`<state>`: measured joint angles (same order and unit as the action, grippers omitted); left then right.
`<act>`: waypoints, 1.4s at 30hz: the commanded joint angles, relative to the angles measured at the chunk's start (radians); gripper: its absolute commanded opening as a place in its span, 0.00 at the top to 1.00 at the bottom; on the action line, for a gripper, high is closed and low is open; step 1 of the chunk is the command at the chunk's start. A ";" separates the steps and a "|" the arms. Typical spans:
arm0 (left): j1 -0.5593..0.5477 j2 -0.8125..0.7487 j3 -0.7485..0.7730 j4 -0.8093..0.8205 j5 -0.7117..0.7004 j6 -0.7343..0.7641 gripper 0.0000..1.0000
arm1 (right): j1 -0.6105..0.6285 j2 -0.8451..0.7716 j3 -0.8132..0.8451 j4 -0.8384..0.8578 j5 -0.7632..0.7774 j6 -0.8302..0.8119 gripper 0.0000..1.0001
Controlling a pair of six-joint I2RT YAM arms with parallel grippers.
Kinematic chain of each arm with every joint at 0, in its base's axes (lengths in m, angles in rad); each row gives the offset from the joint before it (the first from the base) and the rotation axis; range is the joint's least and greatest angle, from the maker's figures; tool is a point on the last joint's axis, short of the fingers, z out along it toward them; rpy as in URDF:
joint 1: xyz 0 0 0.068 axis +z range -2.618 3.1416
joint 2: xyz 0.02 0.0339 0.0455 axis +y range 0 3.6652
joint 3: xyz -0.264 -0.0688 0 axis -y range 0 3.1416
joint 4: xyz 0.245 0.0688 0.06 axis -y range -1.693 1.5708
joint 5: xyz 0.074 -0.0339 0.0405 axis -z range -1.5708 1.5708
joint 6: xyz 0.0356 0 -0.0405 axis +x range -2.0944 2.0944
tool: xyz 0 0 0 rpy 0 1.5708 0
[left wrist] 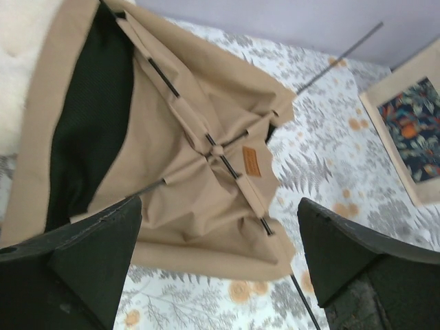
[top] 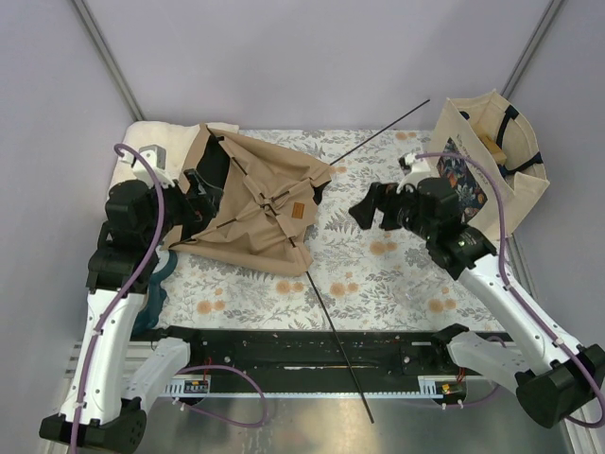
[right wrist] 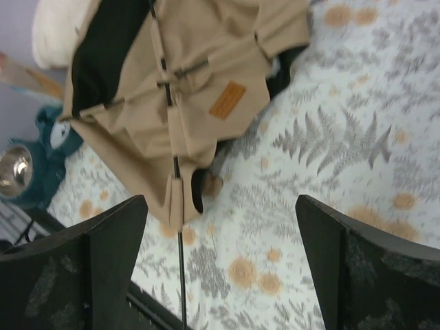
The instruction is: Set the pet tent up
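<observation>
Black fingers (left wrist: 82, 261) of the left gripper (left wrist: 216, 213) frame the near edge of its wrist view, spread wide and holding nothing. The right gripper (right wrist: 220, 206) is likewise fully parted and empty. Both point at the pet tent (top: 255, 203), apparently so that each arm can take hold of it from its own side.

The tent lies collapsed on the left half of the floral tablecloth (top: 397, 265), just beside the left gripper (top: 194, 194) and apart from the right gripper (top: 364, 210). Its tan canvas is crumpled, with the dark lining (left wrist: 89, 124) exposed towards the left arm. Thin black poles (left wrist: 172, 89) cross at a hub near the brown leather label (left wrist: 251, 161). The shelter has not yet been raised, so the job looks to be at its start.

By count there are one tent and one label. Two long pole ends stick out of the canvas, one towards the far right (top: 388, 125) and one past the near table edge (top: 340, 340). Their slack sprawl suggests that the frame is not yet under tension.

Also on the table are one beige tote bag (top: 492, 161) with a floral print at the far right corner, one white cushion (top: 142, 142) at the far left, and one teal pet feeder (top: 161, 279) by the left arm. These three appear to be kept at the edges for later use.
</observation>
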<state>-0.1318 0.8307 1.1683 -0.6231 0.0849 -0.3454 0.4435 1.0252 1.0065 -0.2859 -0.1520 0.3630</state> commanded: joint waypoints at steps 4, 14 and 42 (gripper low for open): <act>-0.006 -0.093 -0.185 0.040 0.277 -0.133 0.01 | 0.116 -0.128 -0.205 -0.192 -0.020 0.011 0.02; -0.121 -0.122 -0.419 0.166 0.334 -0.328 0.01 | 0.346 -0.093 -0.374 -0.159 -0.090 0.082 0.11; -0.328 -0.133 -0.562 0.249 0.130 -0.527 0.01 | 0.610 0.286 -0.404 0.200 -0.011 0.045 1.00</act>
<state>-0.4404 0.6827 0.5976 -0.4252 0.2424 -0.8646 1.0401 1.3239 0.5793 -0.1528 -0.2253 0.4038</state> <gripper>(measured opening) 0.988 0.124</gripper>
